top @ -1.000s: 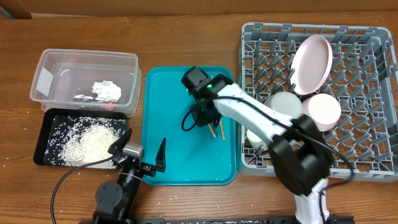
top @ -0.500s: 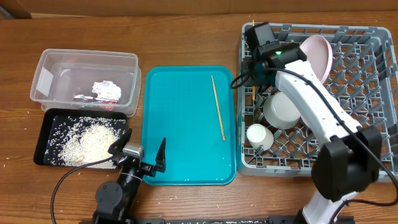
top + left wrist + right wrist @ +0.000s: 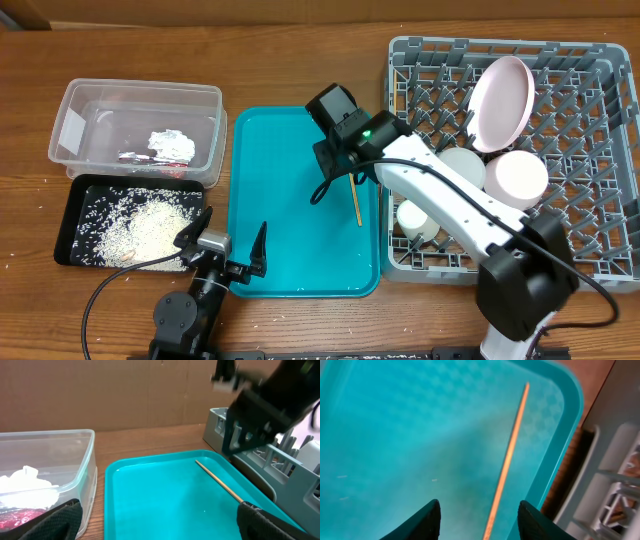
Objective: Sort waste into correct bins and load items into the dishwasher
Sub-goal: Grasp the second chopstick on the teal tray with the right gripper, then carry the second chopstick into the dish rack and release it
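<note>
1. Now that the right gripper (image 3: pixel 479 512) is back from the dish rack (image 3: pixel 400 60), it hovers over the teal tray (image 3: pixel 280 220), jaws parted, empty.
2. One chopstick (image 3: pixel 507 467) lies beneath it on the tray; likely the next pickup. Left gripper (image 3: pixel 160 520) wide, idle.

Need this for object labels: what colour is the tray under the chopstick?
Teal. The tray holding the chopstick shows best in the overhead view.

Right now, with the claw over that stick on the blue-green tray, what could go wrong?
The chopstick is thin and lies flat on the teal tray, so the open right gripper might slide past it. It also lies close to the tray's raised edge, which the gripper could bump.
</note>
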`<state>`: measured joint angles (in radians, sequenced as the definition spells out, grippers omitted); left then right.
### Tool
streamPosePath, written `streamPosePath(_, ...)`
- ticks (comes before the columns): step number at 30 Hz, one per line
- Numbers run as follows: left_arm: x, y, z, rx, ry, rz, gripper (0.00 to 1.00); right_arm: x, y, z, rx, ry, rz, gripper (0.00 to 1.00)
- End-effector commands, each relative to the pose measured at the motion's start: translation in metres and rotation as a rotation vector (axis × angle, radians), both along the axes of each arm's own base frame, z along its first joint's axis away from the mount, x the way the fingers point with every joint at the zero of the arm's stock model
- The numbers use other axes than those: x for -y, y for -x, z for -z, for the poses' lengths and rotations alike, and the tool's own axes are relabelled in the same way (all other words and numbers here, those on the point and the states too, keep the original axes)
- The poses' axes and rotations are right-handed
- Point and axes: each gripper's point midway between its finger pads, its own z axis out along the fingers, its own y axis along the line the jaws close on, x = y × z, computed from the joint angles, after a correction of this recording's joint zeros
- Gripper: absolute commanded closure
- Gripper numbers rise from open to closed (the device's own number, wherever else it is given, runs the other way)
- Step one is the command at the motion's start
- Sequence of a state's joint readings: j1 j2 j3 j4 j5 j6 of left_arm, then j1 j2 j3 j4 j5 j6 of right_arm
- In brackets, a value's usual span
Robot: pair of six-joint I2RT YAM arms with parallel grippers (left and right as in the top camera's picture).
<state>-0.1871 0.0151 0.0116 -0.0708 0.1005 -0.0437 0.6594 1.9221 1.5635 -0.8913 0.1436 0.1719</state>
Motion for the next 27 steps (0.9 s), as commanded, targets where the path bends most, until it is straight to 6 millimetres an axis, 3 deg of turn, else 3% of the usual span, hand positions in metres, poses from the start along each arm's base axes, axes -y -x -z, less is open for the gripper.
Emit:
streamPosePath(1,-0.004,-0.001,0.001,0.010,-0.021,-0.015,0.00,0.022,0.001,0.061,-0.098,0.108,0.048,0.49)
streamPosePath(5,-0.004,-0.001,0.001,0.010,-0.021,-0.015,0.00,0.033,0.004,0.094,-0.159,0.165,0.063,0.54)
streamPosePath(8,-0.004,-0.001,0.001,0.010,-0.021,-0.015,0.00,0.034,0.006,0.095,-0.172,0.166,0.075,0.66)
streamPosePath(11,-0.004,-0.001,0.001,0.010,-0.021,-0.015,0.00,0.035,0.015,0.095,-0.213,0.157,0.107,0.96)
streamPosePath(12,-0.004,-0.001,0.001,0.010,-0.021,-0.015,0.00,0.033,0.016,0.092,-0.222,0.145,0.103,0.96)
streamPosePath(16,-0.004,-0.001,0.001,0.010,-0.021,-0.015,0.00,0.021,0.006,0.038,-0.150,0.058,0.096,0.96)
streamPosePath(18,-0.004,-0.001,0.001,0.010,-0.021,-0.015,0.00,0.019,-0.002,-0.004,-0.066,-0.008,0.102,0.96)
streamPosePath(20,-0.004,-0.001,0.001,0.010,-0.021,-0.015,0.00,0.033,-0.016,-0.053,0.049,-0.078,0.141,0.96)
streamPosePath(22,-0.004,-0.001,0.001,0.010,-0.021,-0.015,0.00,0.055,-0.026,-0.078,0.115,-0.090,0.195,0.96)
streamPosePath(24,-0.004,-0.001,0.001,0.010,-0.021,-0.015,0.00,0.091,-0.040,-0.088,0.150,-0.071,0.272,0.96)
streamPosePath(25,-0.004,-0.001,0.001,0.010,-0.021,-0.015,0.00,0.110,-0.048,-0.083,0.144,-0.054,0.302,0.96)
streamPosePath(27,-0.004,-0.001,0.001,0.010,-0.021,-0.015,0.00,0.128,-0.057,-0.070,0.121,-0.050,0.341,0.96)
